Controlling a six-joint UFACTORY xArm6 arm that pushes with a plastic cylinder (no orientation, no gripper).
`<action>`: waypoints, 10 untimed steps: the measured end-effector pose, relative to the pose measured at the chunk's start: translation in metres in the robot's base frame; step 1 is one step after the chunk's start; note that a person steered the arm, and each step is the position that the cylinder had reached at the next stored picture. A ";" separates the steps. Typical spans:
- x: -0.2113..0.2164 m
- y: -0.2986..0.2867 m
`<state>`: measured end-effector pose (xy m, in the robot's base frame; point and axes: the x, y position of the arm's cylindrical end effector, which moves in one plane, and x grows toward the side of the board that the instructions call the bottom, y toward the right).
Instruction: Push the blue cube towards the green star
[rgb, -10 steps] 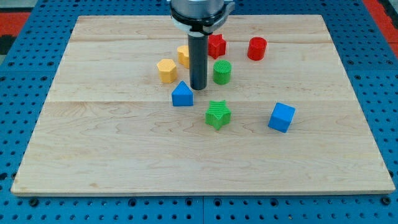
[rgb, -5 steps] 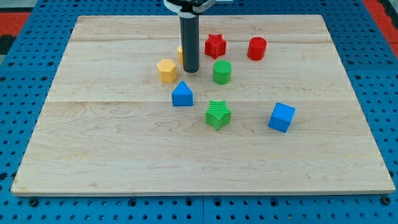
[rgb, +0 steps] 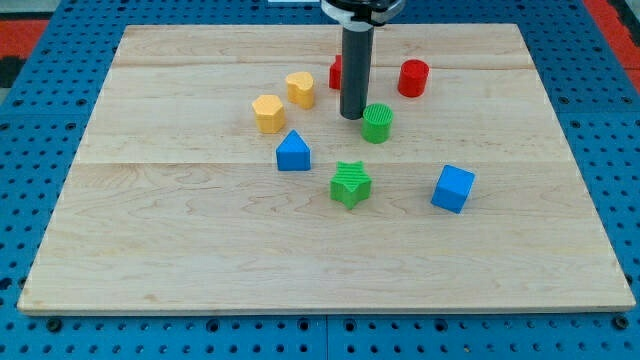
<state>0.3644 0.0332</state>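
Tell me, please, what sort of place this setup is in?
Probably a robotics lab bench: a pale wooden board lies on a blue perforated base, scattered with small coloured plastic blocks, my tip among them.

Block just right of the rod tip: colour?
Green, a ridged cylinder; camera view shows it.

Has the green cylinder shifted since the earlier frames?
Yes. The green cylinder moved toward the view's right and slightly down, closer to the blue cube; my tip now sits at its upper left.

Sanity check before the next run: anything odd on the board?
Nothing damaged or toppled. My tip touches the green cylinder, off-task; the blue cube sits untouched to the view's right of the green star.
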 end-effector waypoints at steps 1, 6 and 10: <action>0.000 -0.008; -0.019 -0.004; -0.016 0.096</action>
<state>0.3486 0.1296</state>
